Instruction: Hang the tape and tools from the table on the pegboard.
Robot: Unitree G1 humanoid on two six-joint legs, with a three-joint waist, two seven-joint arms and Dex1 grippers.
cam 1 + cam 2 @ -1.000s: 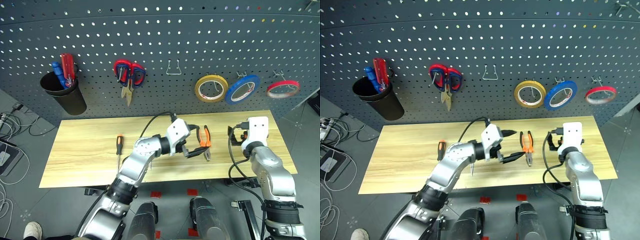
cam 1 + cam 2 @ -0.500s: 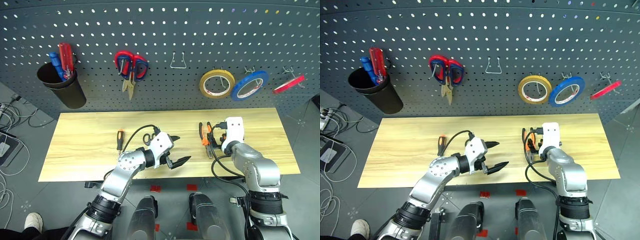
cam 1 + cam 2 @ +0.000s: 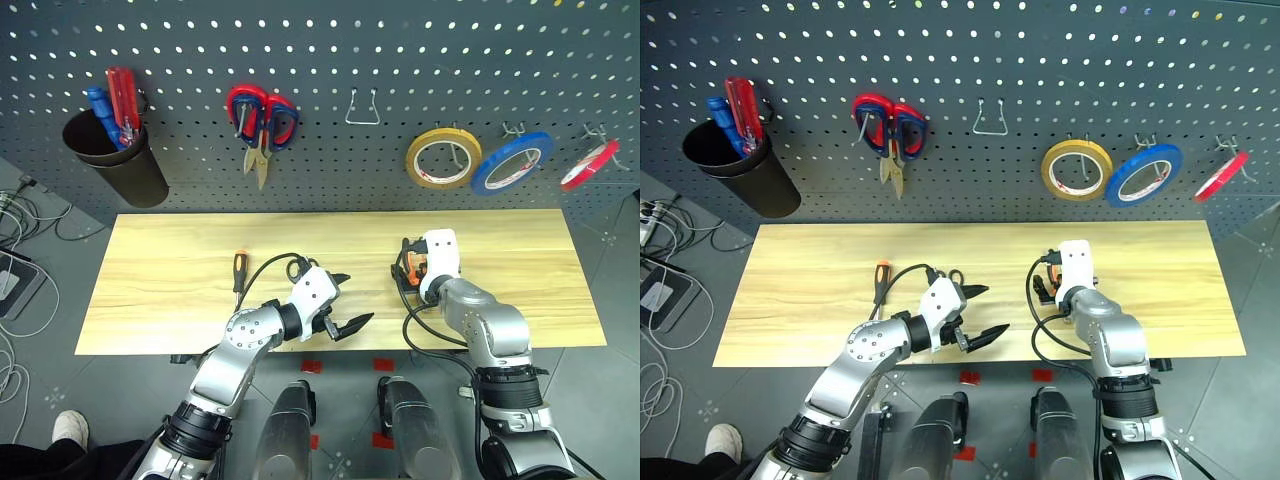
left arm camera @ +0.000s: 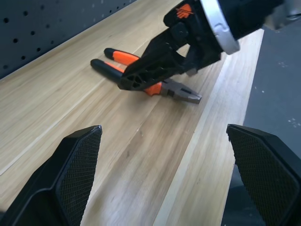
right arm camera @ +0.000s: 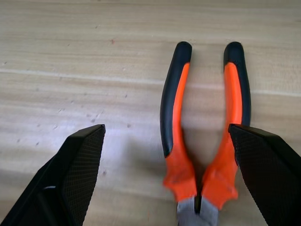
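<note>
The step in hand seems to be picking up the pliers (image 5: 202, 136), which lie toward the right end of the table (image 3: 160, 290): the right gripper (image 5: 169, 188) hovers open above them, the left gripper (image 3: 342, 303) waits open near the front edge, and next the right one must lower and close on the handles.

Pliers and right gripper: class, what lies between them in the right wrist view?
Nothing. In the right wrist view the pliers lie on bare table between the open fingers of the right gripper, with no other object there.
</note>
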